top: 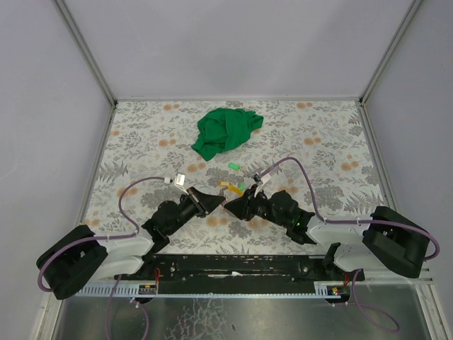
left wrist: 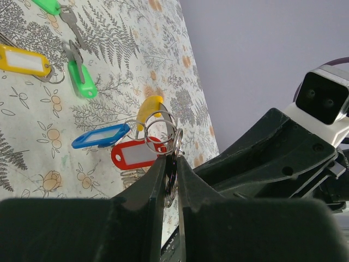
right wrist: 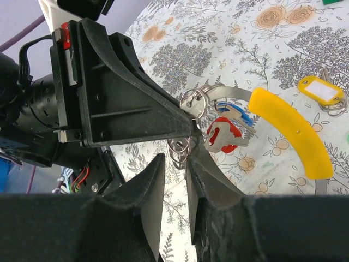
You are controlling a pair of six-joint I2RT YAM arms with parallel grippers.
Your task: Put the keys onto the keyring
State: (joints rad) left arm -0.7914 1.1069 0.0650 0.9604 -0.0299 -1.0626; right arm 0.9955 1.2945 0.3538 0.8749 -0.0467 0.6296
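1. Up close, the black fingers of the left tool [left wrist: 170, 166] are squeezed tight on the thin silvery wire keyring [left wrist: 174, 144], holding it edge-on above the flower-and-fern printed desk [top: 141, 142].
2. Right at the keyring's loops sit a red plastic key tag [left wrist: 136, 155] and a blue plastic key tag [left wrist: 101, 136], side by side, with the red one nearer the tool. I cannot tell whether they are threaded on.
3. A curved yellow plastic strip [right wrist: 289, 131] arcs out of that same cluster, joined to a grey metal band.
4. The right tool [right wrist: 175, 161] comes in nose to nose with the left one. Its fingers stand narrow, and a few small silvery split rings [right wrist: 180, 148] sit right at its tips; I cannot tell whether it grips them.
5. Out on the desk lies a yellow key tag with a white label [left wrist: 24, 60], with a green-tagged metal key [left wrist: 82, 79] just beside it. Another green tag [left wrist: 46, 5] lies a little further off.
6. From above, both tools meet near the middle of the desk, with the loose keys just beyond them. A crumpled green cloth [top: 226, 131] lies well apart toward the far side.
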